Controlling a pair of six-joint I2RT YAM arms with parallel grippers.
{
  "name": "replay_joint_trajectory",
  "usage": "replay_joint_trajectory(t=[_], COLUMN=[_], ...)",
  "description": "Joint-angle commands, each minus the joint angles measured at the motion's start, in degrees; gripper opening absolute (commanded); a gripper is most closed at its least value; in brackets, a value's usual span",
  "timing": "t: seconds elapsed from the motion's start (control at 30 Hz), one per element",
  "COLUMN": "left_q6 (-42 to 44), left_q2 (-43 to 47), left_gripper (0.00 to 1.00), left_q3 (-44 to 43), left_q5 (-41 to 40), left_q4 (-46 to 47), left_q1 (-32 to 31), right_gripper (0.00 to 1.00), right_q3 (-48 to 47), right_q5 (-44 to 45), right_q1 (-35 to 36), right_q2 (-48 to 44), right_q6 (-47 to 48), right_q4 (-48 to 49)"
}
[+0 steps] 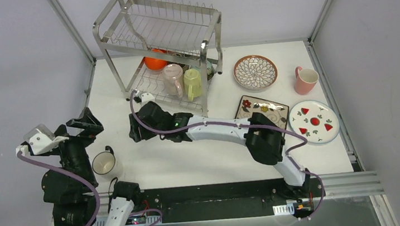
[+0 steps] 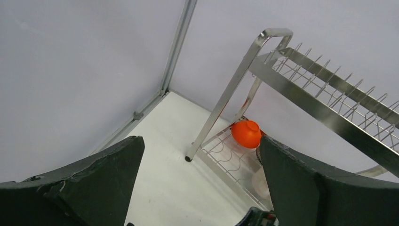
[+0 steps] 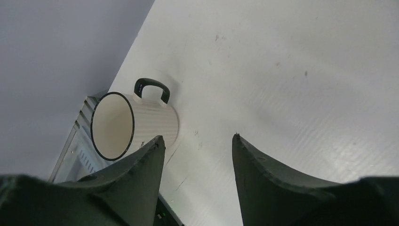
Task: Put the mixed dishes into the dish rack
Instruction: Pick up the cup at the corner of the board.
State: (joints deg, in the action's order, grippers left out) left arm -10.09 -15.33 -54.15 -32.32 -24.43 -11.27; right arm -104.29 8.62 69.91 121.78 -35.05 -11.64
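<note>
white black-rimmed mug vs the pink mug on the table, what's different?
Colour: the white mug has a black rim and handle; the pink mug is pink all over.
Place: the white mug sits near-left on the table; the pink mug far right, beside the petal-pattern plate.
Handle: the white mug's points toward the dish rack, the pink mug's points left.
Shared: both upright, empty, outside the rack.

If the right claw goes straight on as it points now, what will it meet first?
Probably the bare table: only tabletop shows between the tips of the open right claw. The white mug lies beside that line, though depth is unclear.
</note>
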Motion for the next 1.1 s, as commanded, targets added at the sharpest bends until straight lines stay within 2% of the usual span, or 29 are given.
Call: replay_joint_trajectory(t=[0.0, 0.5, 0.8, 1.07], left_q6=[2.72, 2.96, 2.68, 2.69], left_q2=[0.73, 2.56, 3.3, 3.79], left_gripper=[0.99, 0.99, 0.99, 0.99], left_q3=[-2.31, -3.45, -3.33, -3.12], left_q5=[3.07, 4.55, 5.53, 5.99], left_q4=[0.05, 0.24, 0.63, 0.68], left_q1=[-0.16, -0.16, -0.16, -0.16], right_gripper=[0.58, 0.6, 0.6, 0.6], right_q3=[-4.25, -20.05, -22.75, -29.01], right_q5=[-3.57, -4.43, -4.5, 0.12], right_q1=[1.03, 5.37, 6.44, 7.19], right_q2=[3.72, 14.64, 18.17, 21.37], right_q6=[-8.2, -8.75, -11.3, -7.95], right_q4=[3.51, -2.98, -4.81, -11.54])
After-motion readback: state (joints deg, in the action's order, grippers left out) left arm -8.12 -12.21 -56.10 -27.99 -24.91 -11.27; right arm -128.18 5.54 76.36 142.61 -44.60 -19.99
